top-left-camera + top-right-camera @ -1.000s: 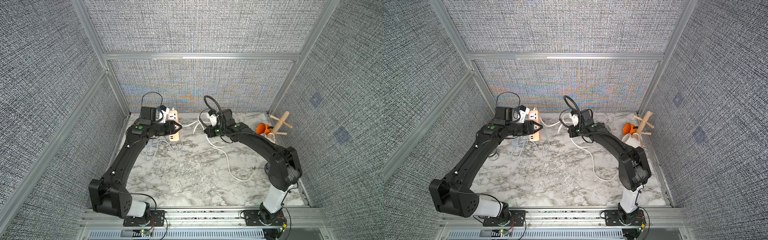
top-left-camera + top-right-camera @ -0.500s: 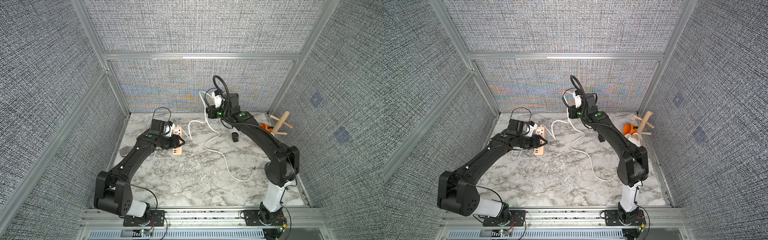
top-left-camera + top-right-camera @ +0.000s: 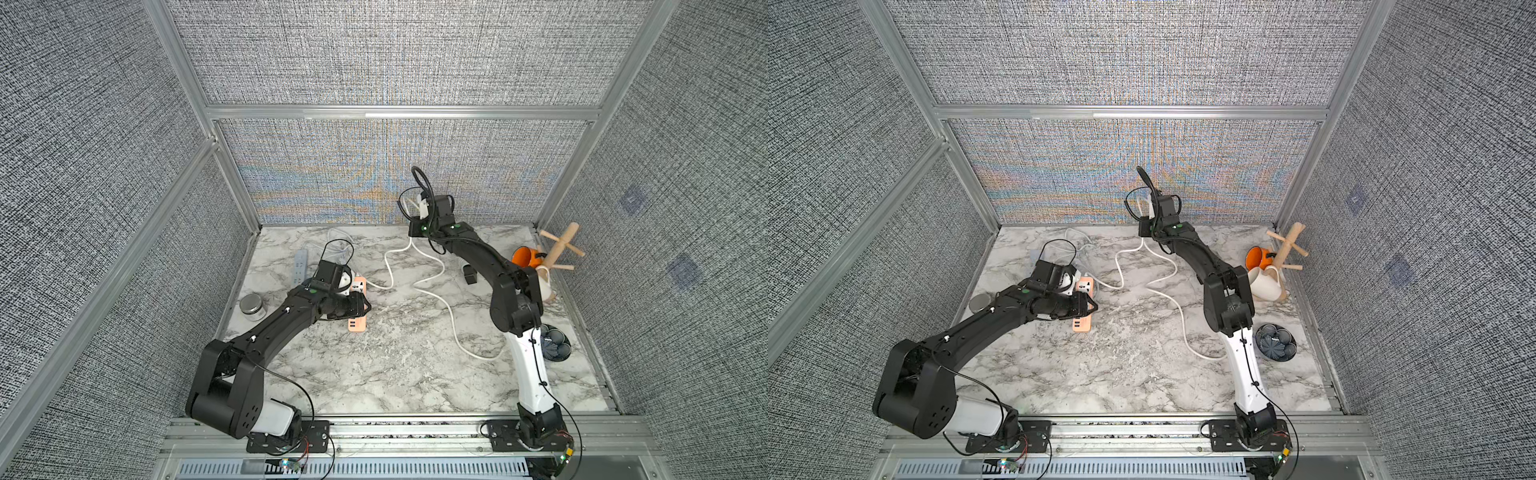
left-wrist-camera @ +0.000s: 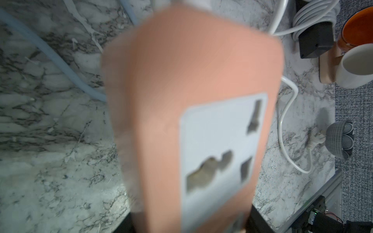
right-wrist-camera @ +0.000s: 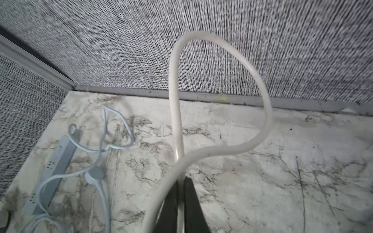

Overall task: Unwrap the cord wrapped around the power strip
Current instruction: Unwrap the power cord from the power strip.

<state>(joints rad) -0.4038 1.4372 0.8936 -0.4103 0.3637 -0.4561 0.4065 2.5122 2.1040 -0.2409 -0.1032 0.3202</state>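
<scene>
While the right arm is raised, left gripper (image 3: 360,306): clamped across orange rectangular plastic power strip (image 4: 191,80), left part of marble tabletop (image 3: 374,374).
Right gripper (image 5: 180,187): pinching white round cord (image 5: 173,80), high near back wall (image 3: 374,166).

- Power strip (image 4: 191,70): salmon plastic shell, smooth and matt, with a white plastic socket face.
- Cord (image 5: 174,90): white, smooth, rubbery-looking, slight sheen.
- Tabletop (image 3: 374,365): marble-patterned, smooth, low gloss.
- Walls (image 3: 395,62): grey woven cloth, coarse.
- Frame rails (image 3: 399,112): bare silvery metal.
- Mug tree (image 3: 559,247): pale unpainted wood.
- White mug (image 3: 1264,284) and orange mug (image 3: 1255,257): glazed, glossy.
- Second strip (image 5: 58,159): grey-blue matt plastic.
- Jar (image 3: 251,306): shiny metal lid.
</scene>
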